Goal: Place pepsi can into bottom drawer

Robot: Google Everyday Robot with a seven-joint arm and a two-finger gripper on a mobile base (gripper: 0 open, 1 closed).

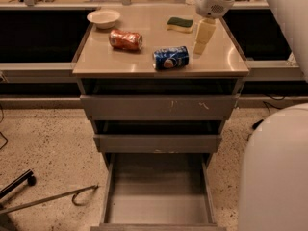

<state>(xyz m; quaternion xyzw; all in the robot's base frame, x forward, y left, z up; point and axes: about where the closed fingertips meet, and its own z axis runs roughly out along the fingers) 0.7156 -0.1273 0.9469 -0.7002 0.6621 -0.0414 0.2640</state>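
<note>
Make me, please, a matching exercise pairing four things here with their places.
Things: 1 pepsi can; 2 white bowl; 3 bottom drawer; 4 end effector.
Places: A pulled open, lowest in the cabinet; B over the cabinet top, near the green sponge; C top's back left corner; D on its side near the top's front edge.
Pairs: 1-D, 2-C, 3-A, 4-B.

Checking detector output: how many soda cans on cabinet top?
2. Blue Pepsi can lies front-centre; orange-red soda can lies behind it, leftward. Gripper hangs right of the blue can. None seem hidden.
</note>
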